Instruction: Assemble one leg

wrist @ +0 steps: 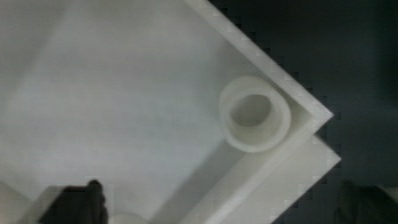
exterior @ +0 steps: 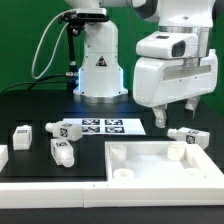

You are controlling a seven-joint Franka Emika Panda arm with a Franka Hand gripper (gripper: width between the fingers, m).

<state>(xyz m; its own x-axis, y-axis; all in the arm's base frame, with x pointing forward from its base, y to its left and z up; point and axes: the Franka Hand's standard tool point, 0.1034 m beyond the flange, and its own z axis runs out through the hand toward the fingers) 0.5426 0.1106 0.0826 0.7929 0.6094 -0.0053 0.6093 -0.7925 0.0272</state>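
Observation:
Several small white legs with black-and-white tags lie on the black table. One leg lies at the exterior view's right, just behind the large white panel. Three more lie at the left. My gripper hangs above the panel's far right corner, close to the right-hand leg, with its fingers apart and nothing between them. The wrist view shows the panel's corner with a round hole and two dark fingertips. No leg shows in the wrist view.
The marker board lies in front of the robot base. A white block edge sits at the exterior view's far left. A white ledge runs along the front.

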